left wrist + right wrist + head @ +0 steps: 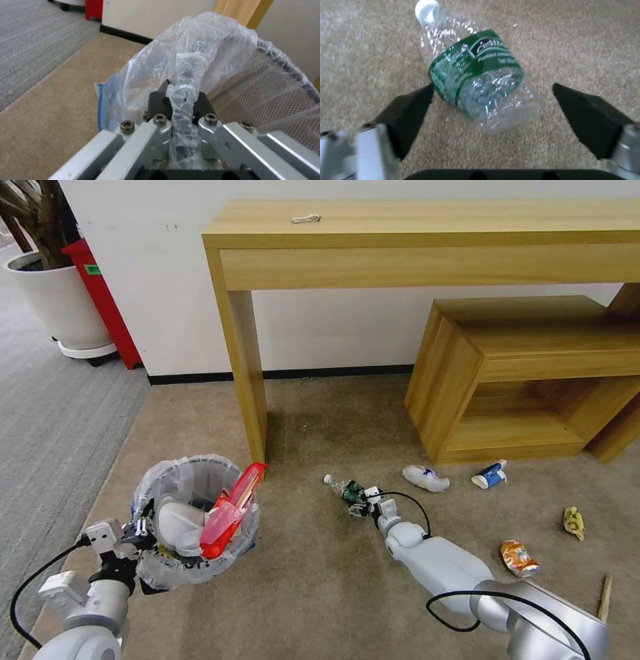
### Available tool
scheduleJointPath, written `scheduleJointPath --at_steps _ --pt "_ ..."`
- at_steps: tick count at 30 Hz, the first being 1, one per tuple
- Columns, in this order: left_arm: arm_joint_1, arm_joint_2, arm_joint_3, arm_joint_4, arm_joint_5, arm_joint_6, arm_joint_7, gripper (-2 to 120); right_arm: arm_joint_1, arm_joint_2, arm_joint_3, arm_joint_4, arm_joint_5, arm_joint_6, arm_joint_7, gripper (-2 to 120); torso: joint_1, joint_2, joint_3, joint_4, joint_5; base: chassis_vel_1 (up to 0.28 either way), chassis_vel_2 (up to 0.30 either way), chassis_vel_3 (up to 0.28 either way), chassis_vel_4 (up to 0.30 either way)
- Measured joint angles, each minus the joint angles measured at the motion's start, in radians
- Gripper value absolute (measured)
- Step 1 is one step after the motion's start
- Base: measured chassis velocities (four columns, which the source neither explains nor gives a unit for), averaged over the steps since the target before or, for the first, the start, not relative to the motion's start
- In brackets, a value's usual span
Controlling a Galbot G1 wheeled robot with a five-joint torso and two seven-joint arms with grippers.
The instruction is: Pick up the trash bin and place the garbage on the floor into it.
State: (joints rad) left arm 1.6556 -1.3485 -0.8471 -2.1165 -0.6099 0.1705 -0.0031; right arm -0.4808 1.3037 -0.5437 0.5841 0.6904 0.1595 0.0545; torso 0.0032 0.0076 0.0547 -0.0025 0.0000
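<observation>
The trash bin (pixel 170 573), a mesh bin (pixel 266 82) lined with a translucent bag, sits at the left with red wrappers (pixel 230 510) and a white slipper inside. My left gripper (pixel 142 531) is shut on its rim and bag (pixel 181 105). On the beige floor (pixel 313 593) lies a crushed clear bottle (pixel 341 489) with a green label (pixel 476 77). My right gripper (pixel 360 508) is open, its fingers (pixel 410 105) on either side of the bottle's base. More garbage lies to the right: a white wad (pixel 425 478), a blue-white carton (pixel 490 475), an orange can (pixel 518 558) and a wooden stick (pixel 605 597).
A wooden desk leg (pixel 247 380) stands just behind the bin, and a low wooden shelf (pixel 520 373) sits at the back right. Grey ribbed carpet (pixel 53 413), a white planter (pixel 60 303) and a red object (pixel 103 300) lie to the left. A yellowish scrap (pixel 573 522) lies at the right.
</observation>
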Motion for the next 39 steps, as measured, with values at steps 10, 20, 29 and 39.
scheduleJointPath --at_steps 10,20,29,39 --pt "0.005 -0.007 0.003 -0.009 -0.001 -0.007 0.007 3 0.002 0.017 0.003 -0.025 -0.010 0.001 -0.029 61 0.000 0.000 0.000 0.0000 -0.0001 0.000 0.000 0.000 0.000" --pt "0.003 -0.009 0.004 -0.001 0.000 -0.014 0.008 3 -0.014 0.012 0.009 -0.021 -0.031 0.017 -0.033 30 0.000 0.000 0.000 0.0000 0.0000 0.000 0.000 0.000 0.000" --pt "-0.004 -0.011 0.011 0.015 0.005 -0.016 0.008 3 -0.038 -0.021 0.024 0.021 -0.033 0.046 -0.046 28 0.000 0.000 0.000 0.0000 0.0000 0.000 0.000 0.000 0.000" --pt "-0.015 -0.001 0.017 0.054 0.018 -0.014 0.005 3 -0.099 -0.210 0.050 0.237 -0.002 0.175 -0.085 28 0.000 0.000 0.000 -0.0004 0.0001 0.000 0.000 0.000 0.000"
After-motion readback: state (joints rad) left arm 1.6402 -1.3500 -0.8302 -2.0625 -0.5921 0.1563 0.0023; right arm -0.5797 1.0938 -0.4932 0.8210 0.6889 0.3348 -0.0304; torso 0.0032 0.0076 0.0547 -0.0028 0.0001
